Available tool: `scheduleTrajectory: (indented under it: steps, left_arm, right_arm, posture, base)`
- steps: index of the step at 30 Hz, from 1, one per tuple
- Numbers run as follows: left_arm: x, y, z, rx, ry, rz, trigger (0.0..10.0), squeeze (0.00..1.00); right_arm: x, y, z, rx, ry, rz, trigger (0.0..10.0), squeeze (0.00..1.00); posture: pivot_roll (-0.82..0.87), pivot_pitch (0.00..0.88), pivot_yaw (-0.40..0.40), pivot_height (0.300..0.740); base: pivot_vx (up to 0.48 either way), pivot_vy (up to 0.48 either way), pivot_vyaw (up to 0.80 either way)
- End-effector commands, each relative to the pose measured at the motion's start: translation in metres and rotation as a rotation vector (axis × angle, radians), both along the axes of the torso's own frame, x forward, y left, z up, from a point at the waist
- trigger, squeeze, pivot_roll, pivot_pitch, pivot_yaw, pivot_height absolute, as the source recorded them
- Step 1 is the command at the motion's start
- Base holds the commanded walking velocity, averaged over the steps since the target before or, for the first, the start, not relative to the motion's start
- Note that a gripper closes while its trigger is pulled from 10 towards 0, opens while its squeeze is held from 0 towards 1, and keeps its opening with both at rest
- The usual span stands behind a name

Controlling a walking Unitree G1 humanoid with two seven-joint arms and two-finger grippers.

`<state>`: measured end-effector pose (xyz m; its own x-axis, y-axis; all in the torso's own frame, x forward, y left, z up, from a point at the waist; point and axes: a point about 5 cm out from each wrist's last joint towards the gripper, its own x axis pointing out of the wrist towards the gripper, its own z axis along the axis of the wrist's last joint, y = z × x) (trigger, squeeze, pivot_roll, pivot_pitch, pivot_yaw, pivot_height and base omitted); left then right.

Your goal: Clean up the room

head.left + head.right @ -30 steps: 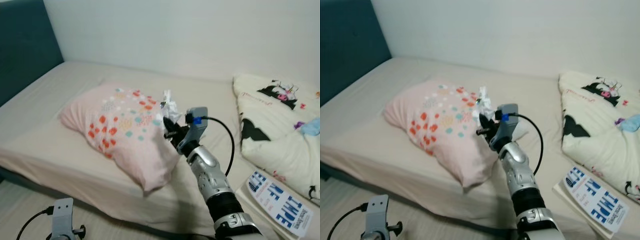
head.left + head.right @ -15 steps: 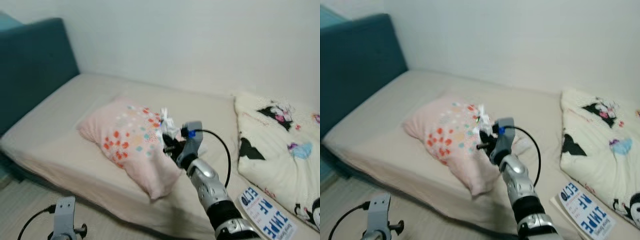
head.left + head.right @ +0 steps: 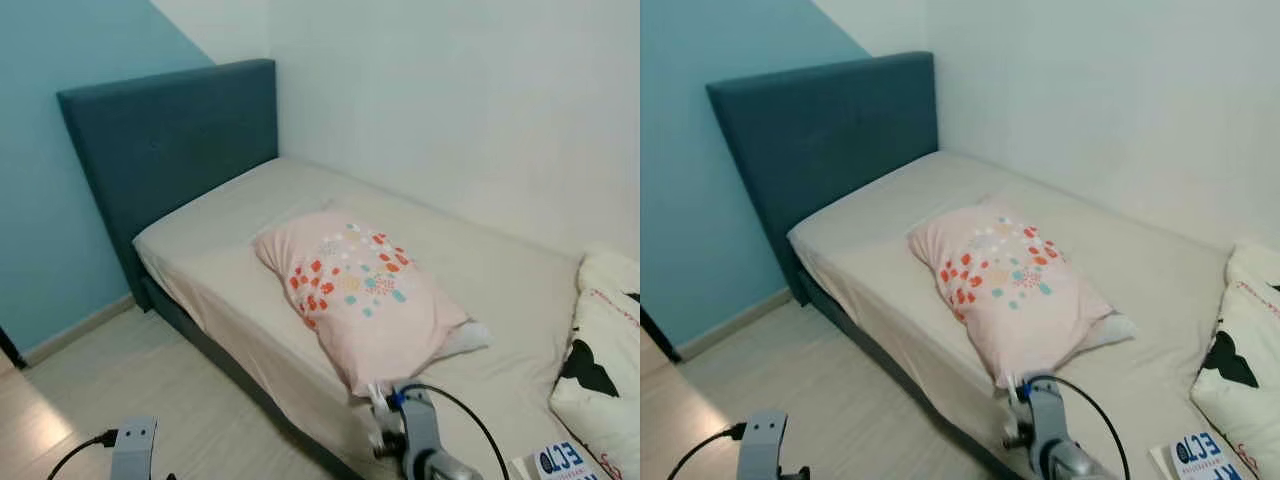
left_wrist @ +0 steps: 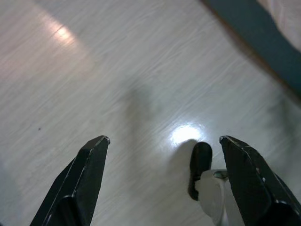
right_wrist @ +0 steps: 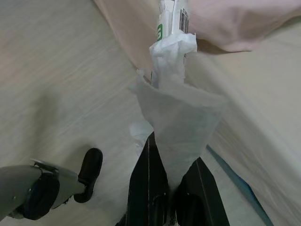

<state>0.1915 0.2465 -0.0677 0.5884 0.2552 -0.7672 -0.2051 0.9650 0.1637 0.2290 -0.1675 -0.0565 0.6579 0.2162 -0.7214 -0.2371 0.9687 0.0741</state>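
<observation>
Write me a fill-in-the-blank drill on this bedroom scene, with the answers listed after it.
1. The right claw is shut on a crumpled white ___.
2. The pink pillow lies on the ___.
3. The headboard is dark ___.
4. The left claw hangs open above the ___.

Missing words: wrapper; bed; teal; floor

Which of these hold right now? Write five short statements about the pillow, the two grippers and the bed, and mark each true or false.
1. The right gripper is shut on a crumpled white wrapper. True.
2. The left gripper is clamped on a cloth. False: its fingers are spread, with pale wood floor beneath.
3. The pink pillow with coloured dots lies on the floor. False: it lies on the beige mattress.
4. The headboard is dark teal. True.
5. A blue-and-white printed book leans on the headboard. False: it lies at the mattress's near edge.
</observation>
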Motion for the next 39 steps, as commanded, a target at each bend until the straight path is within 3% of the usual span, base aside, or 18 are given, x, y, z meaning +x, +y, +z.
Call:
scheduleTrajectory:
  steps: [1,3,4,5,15,32,39]
  left_arm:
    - [0.002,-0.002,0.001,-0.001,-0.003,-0.012,10.0,0.00]
    - [0.003,-0.002,0.001,-0.004,-0.006,-0.018,10.0,0.00]
    - [0.003,-0.002,0.001,-0.004,-0.006,-0.018,10.0,0.00]
    - [0.003,-0.003,0.001,-0.008,-0.007,-0.023,10.0,0.00]
    - [0.001,-0.006,-0.001,-0.023,0.010,-0.054,10.0,0.00]
    - [-0.003,-0.011,-0.005,-0.008,0.061,-0.147,10.0,0.00]
    - [0.001,-0.013,-0.004,-0.055,0.052,-0.128,10.0,0.00]
  right_arm:
    - [-0.007,-0.001,-0.005,-0.017,0.036,0.007,10.0,0.00]
    - [-0.031,-0.008,-0.019,-0.047,0.122,-0.007,10.0,0.00]
    - [-0.031,-0.008,-0.019,-0.047,0.122,-0.007,10.0,0.00]
    - [-0.041,-0.012,-0.025,-0.066,0.157,-0.020,10.0,0.00]
    - [-0.069,-0.023,-0.037,-0.148,0.250,0.029,10.0,0.00]
    - [-0.081,-0.023,-0.041,-0.146,0.275,-0.004,10.0,0.00]
    - [-0.083,-0.025,-0.042,-0.158,0.281,0.011,10.0,0.00]
  posture:
    - [0.10,0.000,-0.052,0.730]
    - [0.10,0.000,-0.054,0.730]
    - [0.10,0.000,-0.054,0.730]
    - [0.10,0.000,-0.054,0.730]
    - [0.11,0.000,-0.061,0.730]
    - [0.10,0.000,-0.057,0.730]
    - [0.10,0.000,-0.063,0.730]
  base:
    - [0.000,0.000,0.70]
    - [0.000,0.000,0.70]
    - [0.000,0.000,0.69]
    - [0.000,0.000,0.70]
    - [0.000,0.000,0.70]
    - [0.000,0.000,0.70]
    - [0.000,0.000,0.70]
